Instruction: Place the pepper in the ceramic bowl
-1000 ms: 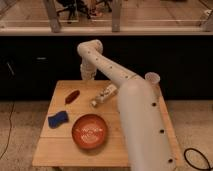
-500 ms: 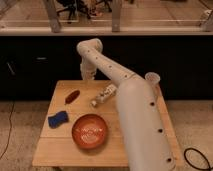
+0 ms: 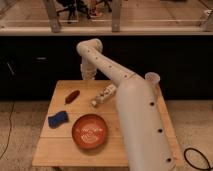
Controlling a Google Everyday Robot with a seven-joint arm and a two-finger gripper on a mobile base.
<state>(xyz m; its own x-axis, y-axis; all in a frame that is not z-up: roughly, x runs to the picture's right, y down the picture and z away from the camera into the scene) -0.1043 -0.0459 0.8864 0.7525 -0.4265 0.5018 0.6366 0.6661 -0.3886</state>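
Observation:
The pepper point(image 3: 72, 96) is small and dark red-brown. It lies on the left back part of the wooden table point(image 3: 60, 150). The ceramic bowl point(image 3: 90, 131) is orange-red with a pale pattern at its centre and stands at the table's front middle, empty. My white arm rises from the lower right to an elbow and bends down. The gripper point(image 3: 88, 77) hangs over the table's far edge, to the right of and behind the pepper and apart from it.
A blue sponge point(image 3: 58, 118) lies left of the bowl. A pale bottle-like object point(image 3: 103, 95) lies on its side right of the pepper. A clear plastic cup point(image 3: 152, 80) stands at the back right, beside my arm. A dark counter runs behind the table.

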